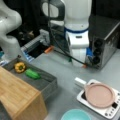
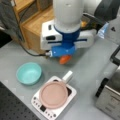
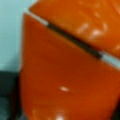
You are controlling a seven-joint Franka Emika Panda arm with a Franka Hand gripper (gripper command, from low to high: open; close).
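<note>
An orange object (image 3: 70, 75) fills almost the whole wrist view, very close, with a dark seam and a thin white strip running slantwise across it. In a front view the same orange object (image 2: 65, 59) peeks out well above the grey table just below the arm's white and blue hand. The gripper (image 2: 65, 55) points down at it, and its fingers are hidden under the hand. Whether the fingers touch the orange object cannot be told.
A pink pan (image 2: 53, 94) sits on a white cooker (image 2: 37, 101), with a teal bowl (image 2: 28, 73) to its left. A metal oven (image 1: 105, 42) stands at the right. A grey tray (image 1: 48, 85) holds a yellow pepper (image 1: 20, 67) and a green one (image 1: 32, 74) beside a wooden shelf (image 1: 17, 95).
</note>
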